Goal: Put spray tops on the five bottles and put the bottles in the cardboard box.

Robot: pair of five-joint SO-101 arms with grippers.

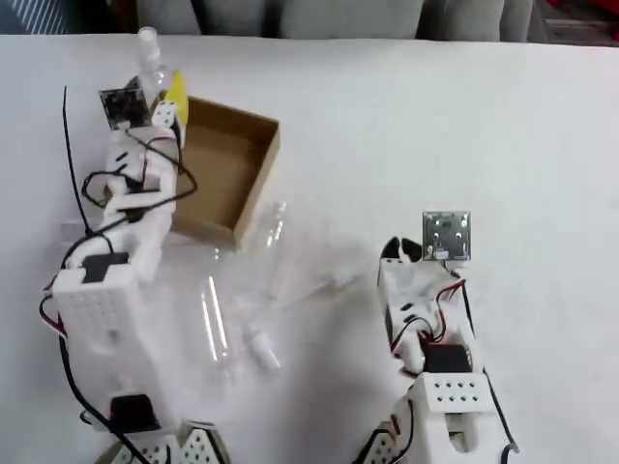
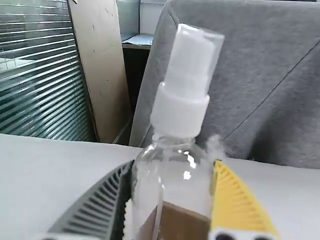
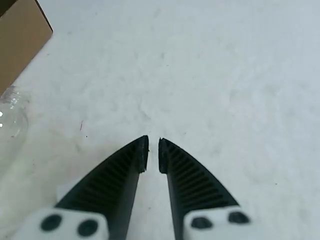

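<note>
Bottles (image 1: pixel 218 319): at least two uncapped, loose on the counter (image 1: pixel 484 126) between the claws. Right claw (image 3: pixel 153 155) together, empty. Box (image 1: pixel 253 193) looks empty. Left claw (image 2: pixel 174 167) clamped on a capped bottle (image 2: pixel 170 192) just past it. Judging most of the task undone.
</note>
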